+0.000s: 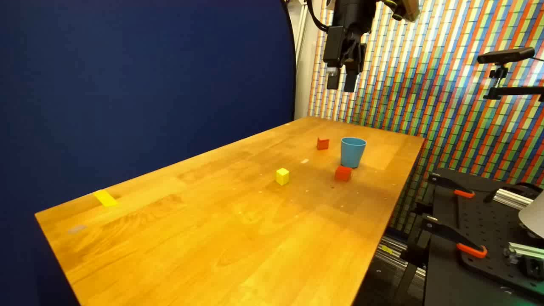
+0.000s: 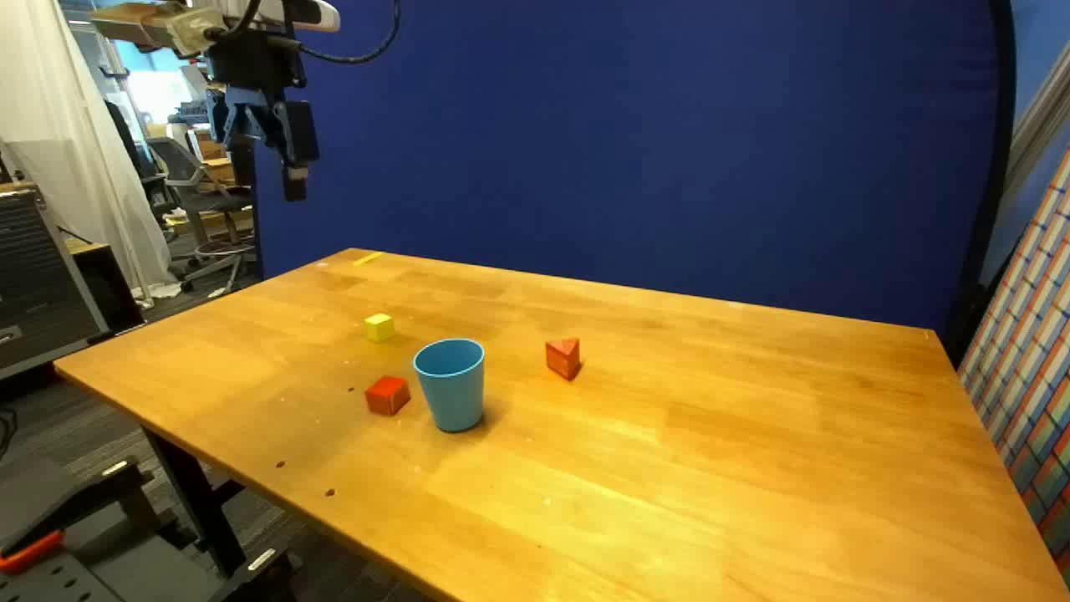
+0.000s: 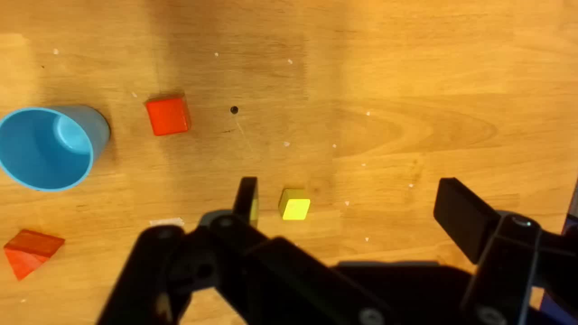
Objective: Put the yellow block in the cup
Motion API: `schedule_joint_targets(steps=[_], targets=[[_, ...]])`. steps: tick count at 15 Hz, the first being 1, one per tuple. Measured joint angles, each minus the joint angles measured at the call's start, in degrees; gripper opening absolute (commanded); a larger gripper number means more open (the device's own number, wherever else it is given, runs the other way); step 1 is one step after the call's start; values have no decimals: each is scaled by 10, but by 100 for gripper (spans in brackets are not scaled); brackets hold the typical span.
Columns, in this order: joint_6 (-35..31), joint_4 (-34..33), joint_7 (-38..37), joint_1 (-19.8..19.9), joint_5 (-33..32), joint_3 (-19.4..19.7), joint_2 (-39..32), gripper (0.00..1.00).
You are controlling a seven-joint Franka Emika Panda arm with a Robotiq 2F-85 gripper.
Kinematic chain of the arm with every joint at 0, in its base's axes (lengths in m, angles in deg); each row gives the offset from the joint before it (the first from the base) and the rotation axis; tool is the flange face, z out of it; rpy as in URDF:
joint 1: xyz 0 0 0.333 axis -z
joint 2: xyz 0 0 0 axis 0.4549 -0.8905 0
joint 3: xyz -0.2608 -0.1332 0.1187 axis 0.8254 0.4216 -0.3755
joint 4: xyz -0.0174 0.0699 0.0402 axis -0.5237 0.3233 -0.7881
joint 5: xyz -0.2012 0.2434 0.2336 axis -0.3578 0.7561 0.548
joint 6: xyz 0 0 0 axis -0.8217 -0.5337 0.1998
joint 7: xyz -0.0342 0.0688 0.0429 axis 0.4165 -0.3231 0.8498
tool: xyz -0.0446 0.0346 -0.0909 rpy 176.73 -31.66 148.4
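Note:
The yellow block (image 1: 282,177) is a tiny bright cube resting on the wooden table; it also shows in an exterior view (image 2: 379,328) and in the wrist view (image 3: 295,209). The light-blue cup (image 1: 352,154) stands upright, apart from the block; it also shows in an exterior view (image 2: 454,397) and at the left of the wrist view (image 3: 54,146). My gripper (image 1: 341,83) is open and empty, high above the table; it also shows in an exterior view (image 2: 269,174). In the wrist view the block appears between the fingertips (image 3: 347,189), nearer the left finger.
A red block (image 2: 387,395) lies close beside the cup. A red-orange triangular block (image 2: 563,358) lies on the cup's other side. A flat yellow tape strip (image 1: 105,198) is stuck near the table's (image 1: 204,246) edge. A dark blue screen (image 1: 148,85) stands behind the table.

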Motion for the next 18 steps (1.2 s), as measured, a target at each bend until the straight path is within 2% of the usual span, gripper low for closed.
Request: schedule_joint_targets(steps=[8,11,14,18], targets=[[0,-5,0,0,0,0,-1,100],[-21,-8,-21,1,0,0,-18,100],[-61,-29,-40,1,0,-2,-75,100],[-117,-85,-82,0,-5,-6,-195,100]])
